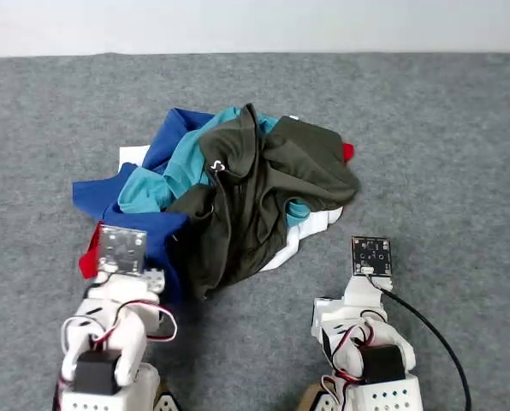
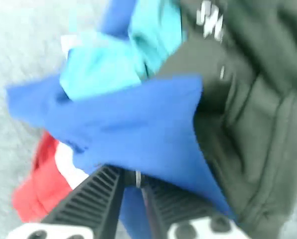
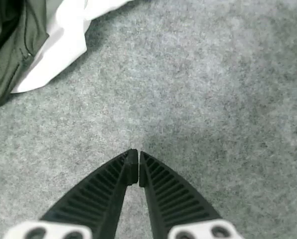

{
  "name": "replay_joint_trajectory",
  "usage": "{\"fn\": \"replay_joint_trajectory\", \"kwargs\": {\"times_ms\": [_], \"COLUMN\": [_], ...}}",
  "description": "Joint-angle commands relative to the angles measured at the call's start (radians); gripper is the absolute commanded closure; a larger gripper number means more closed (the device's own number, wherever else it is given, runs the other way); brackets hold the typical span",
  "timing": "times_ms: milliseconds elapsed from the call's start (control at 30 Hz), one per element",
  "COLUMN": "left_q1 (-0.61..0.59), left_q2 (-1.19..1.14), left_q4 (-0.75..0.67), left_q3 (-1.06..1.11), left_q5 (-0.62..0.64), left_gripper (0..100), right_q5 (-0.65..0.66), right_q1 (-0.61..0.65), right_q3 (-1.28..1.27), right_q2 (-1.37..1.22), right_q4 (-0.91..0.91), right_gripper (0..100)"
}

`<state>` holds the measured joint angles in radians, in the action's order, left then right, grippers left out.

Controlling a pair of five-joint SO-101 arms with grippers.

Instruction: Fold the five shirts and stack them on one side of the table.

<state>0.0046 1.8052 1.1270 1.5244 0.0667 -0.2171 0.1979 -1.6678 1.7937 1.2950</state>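
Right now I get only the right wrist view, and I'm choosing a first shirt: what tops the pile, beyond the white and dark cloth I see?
Observer: The dark shirt lies on top, draped partly over a teal shirt.
Operator: Is anything held?
Observer: The left fingers are shut on the blue shirt, at the near left edge of the pile.
Operator: Any shirt folded yet?
Observer: None. All sit in one crumpled heap, with a red shirt poking out at the near left.
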Motion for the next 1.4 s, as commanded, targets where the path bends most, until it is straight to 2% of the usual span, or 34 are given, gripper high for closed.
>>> {"fn": "replay_joint_trajectory", "kwargs": {"times_ms": [0, 200, 467, 600, 733, 800, 933, 1100, 1167, 1367], "left_q1": [0.003, 0.003, 0.009, 0.103, 0.201, 0.235, 0.253, 0.232, 0.224, 0.187], "left_q2": [-0.005, -0.285, -0.89, -1.194, -1.436, -1.522, -1.657, -1.771, -1.809, -1.949], "left_q4": [0.063, 0.199, 0.404, 0.546, 0.574, 0.571, 0.574, 0.612, 0.623, 0.611], "left_q3": [-0.176, -0.378, -0.99, -1.248, -1.42, -1.484, -1.584, -1.649, -1.666, -1.707], "left_q5": [-0.012, -0.018, -0.017, -0.02, -0.02, -0.029, -0.137, -0.144, -0.146, -0.203], "left_gripper": [99, 93, 92, 92, 92, 92, 90, 67, 62, 61], "right_q5": [0.005, 0.005, 0.005, 0.005, 0.005, 0.005, 0.005, 0.005, 0.005, 0.005], "right_q1": [-0.01, -0.01, -0.01, -0.01, -0.01, -0.01, -0.01, -0.01, -0.01, -0.01], "right_q3": [-0.015, -0.015, -0.015, -0.015, -0.015, -0.015, -0.015, -0.015, -0.015, -0.015], "right_q2": [0.01, 0.01, 0.01, 0.01, 0.01, 0.01, 0.01, 0.01, 0.01, 0.01], "right_q4": [0.007, 0.007, 0.007, 0.007, 0.007, 0.007, 0.007, 0.007, 0.007, 0.007], "right_gripper": [98.9, 98.9, 98.9, 98.9, 98.9, 98.9, 98.9, 98.9, 98.9, 98.9]}}
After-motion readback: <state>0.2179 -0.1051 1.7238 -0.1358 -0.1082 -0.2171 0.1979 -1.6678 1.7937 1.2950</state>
